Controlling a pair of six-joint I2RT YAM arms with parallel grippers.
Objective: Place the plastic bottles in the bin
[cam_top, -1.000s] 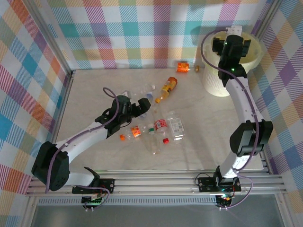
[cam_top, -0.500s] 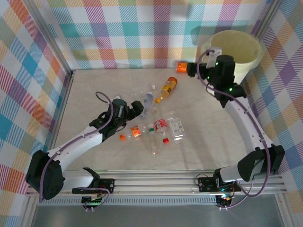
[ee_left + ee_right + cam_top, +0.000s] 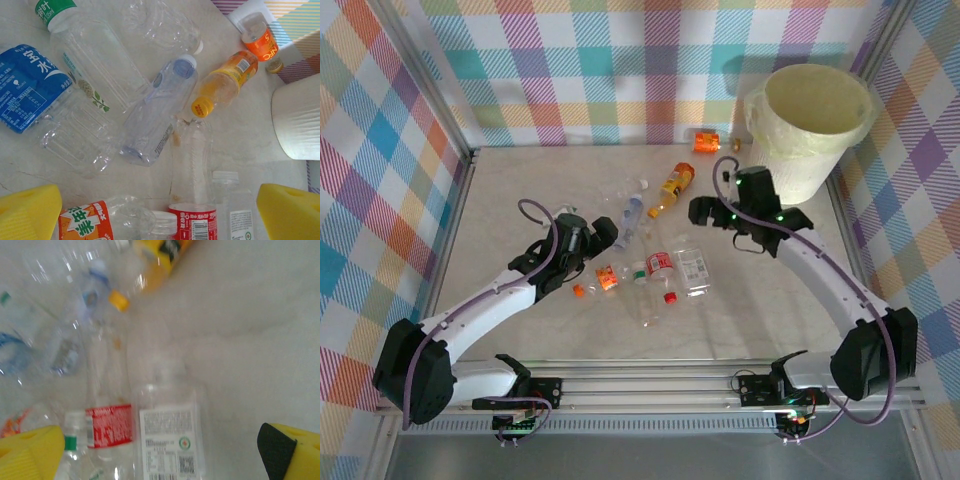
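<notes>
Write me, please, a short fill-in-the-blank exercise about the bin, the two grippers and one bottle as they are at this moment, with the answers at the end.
1. The bin stands at the far ____ corner of the table.
2. The left gripper and the right gripper are both ____, and neither holds a bottle.
3. The cap of the orange bottle is ____.

Missing words: right; open; yellow.

Crushed plastic bottles (image 3: pixel 660 262) lying scattered centrally, white yellow-lined bin (image 3: pixel 802 172) upright far right
</notes>
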